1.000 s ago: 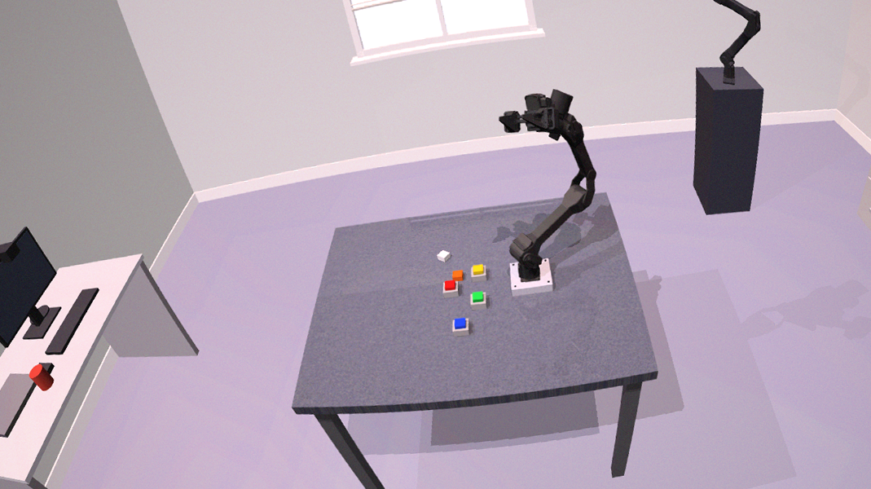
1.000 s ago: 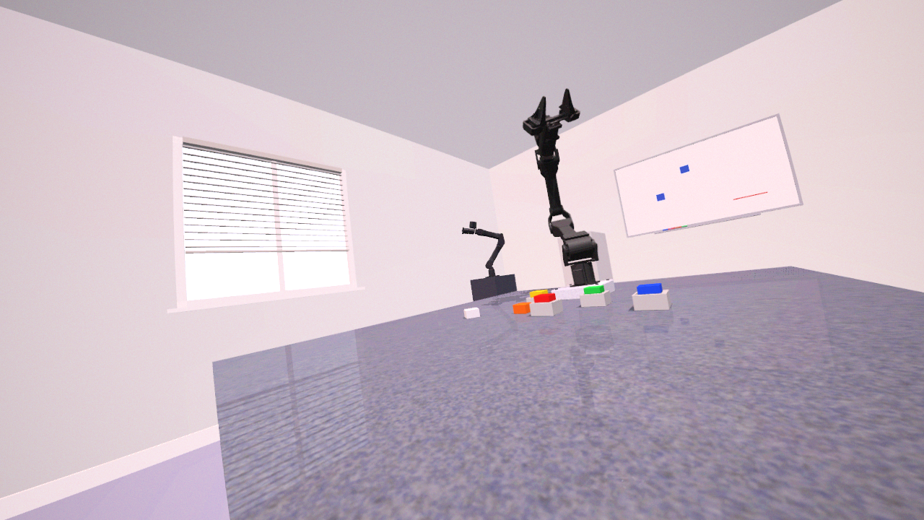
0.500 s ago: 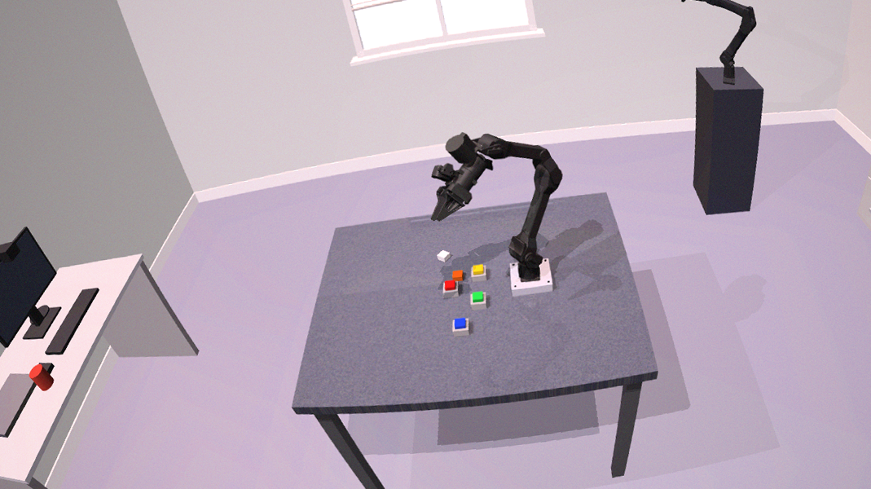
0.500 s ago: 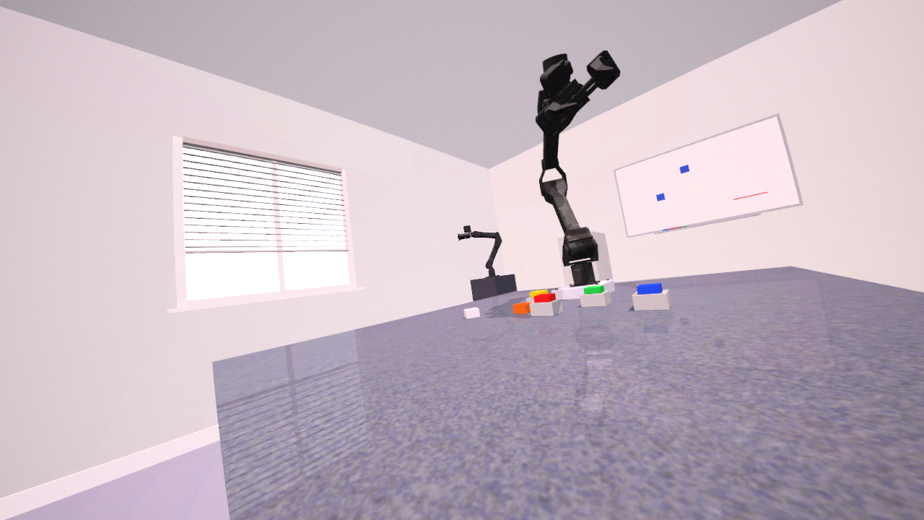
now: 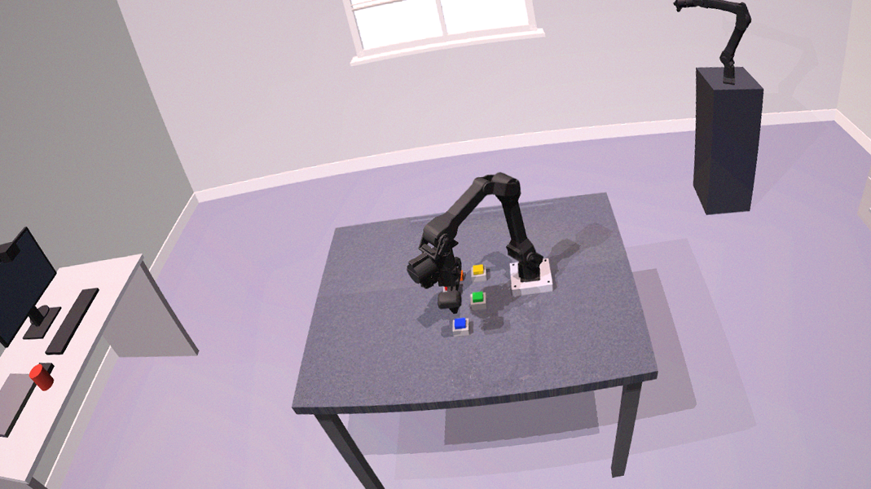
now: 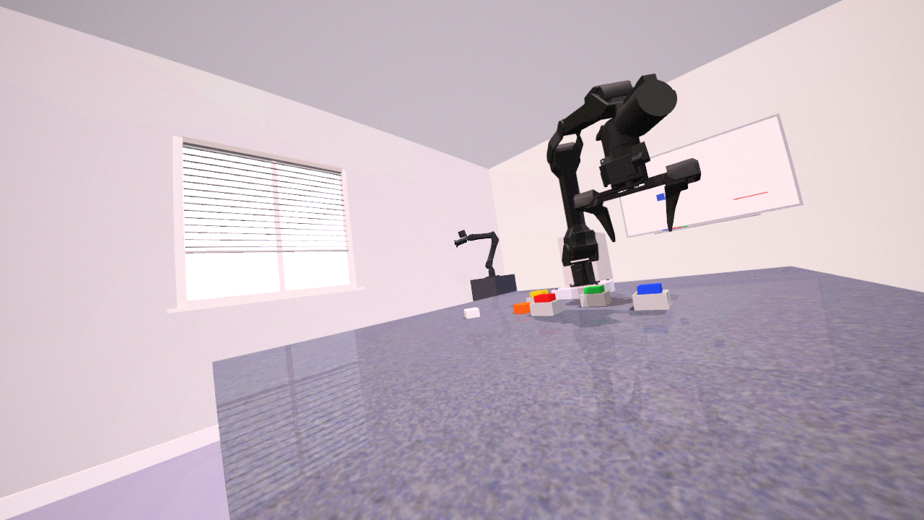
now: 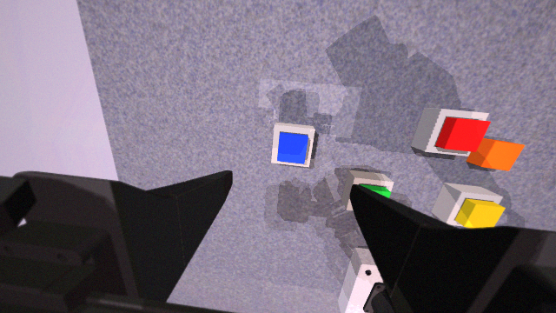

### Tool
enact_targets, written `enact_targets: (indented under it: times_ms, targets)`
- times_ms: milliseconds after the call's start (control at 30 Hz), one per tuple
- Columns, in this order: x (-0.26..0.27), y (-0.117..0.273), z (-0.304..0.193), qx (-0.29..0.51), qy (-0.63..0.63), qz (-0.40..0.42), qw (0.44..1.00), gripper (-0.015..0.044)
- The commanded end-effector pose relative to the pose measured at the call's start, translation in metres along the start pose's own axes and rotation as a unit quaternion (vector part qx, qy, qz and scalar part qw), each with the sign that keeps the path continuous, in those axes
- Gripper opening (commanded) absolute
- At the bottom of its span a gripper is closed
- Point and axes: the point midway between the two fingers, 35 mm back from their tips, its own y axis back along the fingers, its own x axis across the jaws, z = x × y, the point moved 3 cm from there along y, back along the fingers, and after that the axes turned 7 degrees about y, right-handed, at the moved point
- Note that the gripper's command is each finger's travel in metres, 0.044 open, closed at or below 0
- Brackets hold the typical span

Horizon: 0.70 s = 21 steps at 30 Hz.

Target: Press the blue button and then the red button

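The blue button sits in a white housing on the dark table. The red button sits further from it, next to an orange block. In the top view the arm hides the red button. My gripper is open and empty. It points down and hangs well above the table, over the area between the blue and green buttons.
A green button and a yellow button stand near the arm's white base. A small white block lies apart to the left.
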Motion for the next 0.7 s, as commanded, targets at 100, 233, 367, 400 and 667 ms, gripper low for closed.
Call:
enact_targets:
  times_ms: [100, 233, 367, 400, 667]
  targets:
    - [0.000, -0.038, 0.001, 0.001, -0.003, -0.006, 1.000, 0.0295]
    - [-0.001, -0.061, -0.001, 0.001, -0.003, -0.007, 1.000, 0.0190]
    - [-0.001, -0.061, -0.001, 0.001, -0.003, -0.007, 1.000, 0.0085]
    - [-0.001, -0.061, -0.001, 0.001, -0.003, -0.007, 1.000, 0.0059]
    - [-0.001, -0.061, -0.001, 0.001, -0.003, -0.007, 1.000, 0.0020]
